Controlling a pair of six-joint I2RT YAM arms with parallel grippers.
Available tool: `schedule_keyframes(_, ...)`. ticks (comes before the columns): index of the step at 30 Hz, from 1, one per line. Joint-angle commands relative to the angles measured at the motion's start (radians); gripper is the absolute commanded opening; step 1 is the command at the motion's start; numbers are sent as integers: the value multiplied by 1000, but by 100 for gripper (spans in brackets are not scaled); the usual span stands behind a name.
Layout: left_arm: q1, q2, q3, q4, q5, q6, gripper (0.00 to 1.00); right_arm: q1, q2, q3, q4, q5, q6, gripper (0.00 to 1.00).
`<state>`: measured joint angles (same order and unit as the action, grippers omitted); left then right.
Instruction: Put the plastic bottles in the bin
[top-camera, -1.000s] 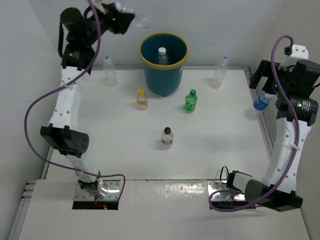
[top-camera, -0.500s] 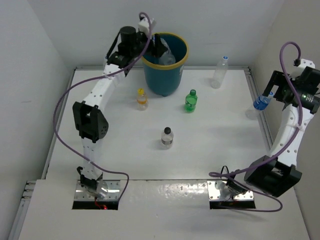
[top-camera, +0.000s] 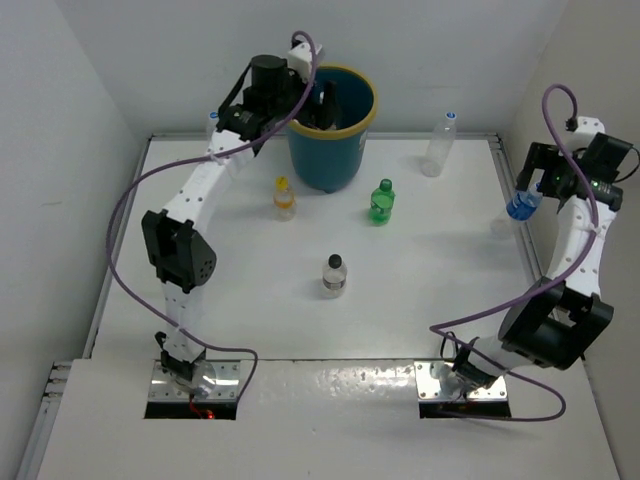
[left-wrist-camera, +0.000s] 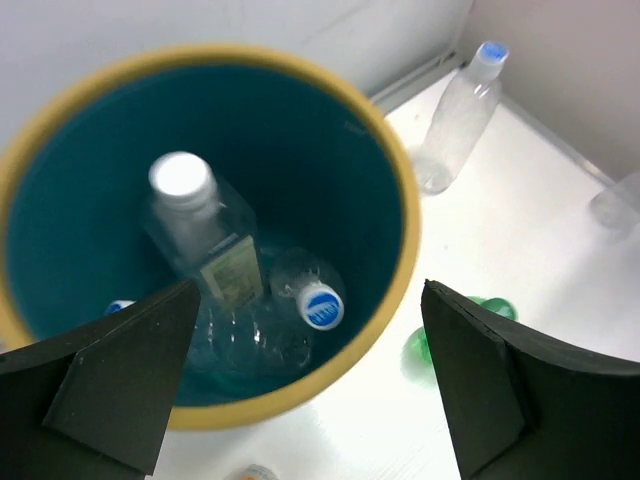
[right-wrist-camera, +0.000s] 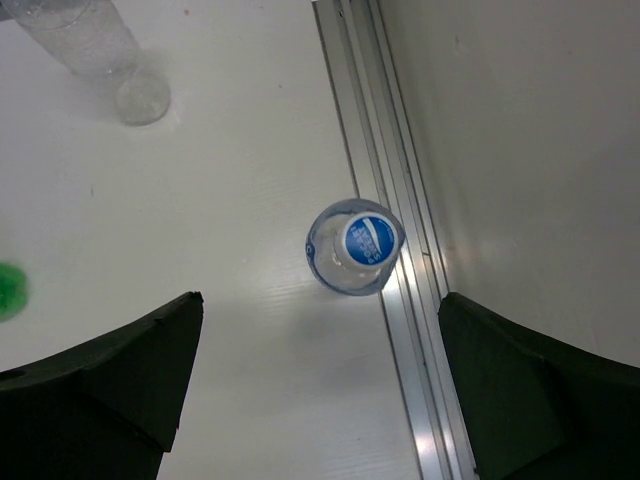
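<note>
Jaws on both arms spread wide, nothing between either pair. Left gripper (left-wrist-camera: 310, 330) hangs right above the bin (left-wrist-camera: 397, 195) mouth, empty. Right gripper (right-wrist-camera: 320, 320) hovers straight over a blue-capped bottle (right-wrist-camera: 353, 245) standing upright just beside the metal rail (right-wrist-camera: 400, 290) at the table's right edge, fingers not touching it.

Bin sits at the back middle of the table (top-camera: 230, 300), upright. Inside it, per the left wrist view: a white-capped bottle (left-wrist-camera: 200, 215) leaning, a bottle with a blue cap (left-wrist-camera: 320, 305) below it, a clear bottle (left-wrist-camera: 240, 340) lying at the bottom, and one more blue cap (left-wrist-camera: 118, 305) peeking out at the left finger's edge. So at least three in, likely four.

Left on the table:
- orange-filled bottle (top-camera: 284, 198) just in front-left of the bin
- green bottle (top-camera: 381, 202) in front-right of the bin
- black-capped bottle (top-camera: 334, 274) mid-table, well apart from the rest
- tall clear bottle (top-camera: 438, 145) at the back right
- the one under the right gripper
- possibly one more behind the left arm at back left, mostly hidden, can't confirm

Judgement: task roughly a third to half done, five or six bottles to go. Right arm looks set for the next pick.
</note>
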<state>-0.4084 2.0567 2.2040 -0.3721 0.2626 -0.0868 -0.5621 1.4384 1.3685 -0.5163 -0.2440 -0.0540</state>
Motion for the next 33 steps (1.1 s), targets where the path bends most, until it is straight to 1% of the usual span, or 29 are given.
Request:
schedule_keyframes(1,37,-151,22,36,68,-7,100,54,20,-28,139,18,-27,100)
schedule_keyframes(5,74,-199,-3,10,93,-21,100,99,48,-66,186,55,-41,100)
schedule_keyframes(6,88,-208,-32,10,104,-21,100,103,54,-69,200,64,-46,100)
schedule_keyframes(12,117,-251,-75,10,104,-21,100,142,88,-88,248,198,-84,100)
schedule_keyframes(20,126,-251,-99,10,122,-30,100,140,-1,-140,302,137,-106,100)
schedule_keyframes(27,117,-242,-99,10,122,-30,100,123,42,-152,352,221,-104,100)
schedule_keyframes(33,117,-262,-118,10,122,-21,100,94,91,-183,404,226,-101,100)
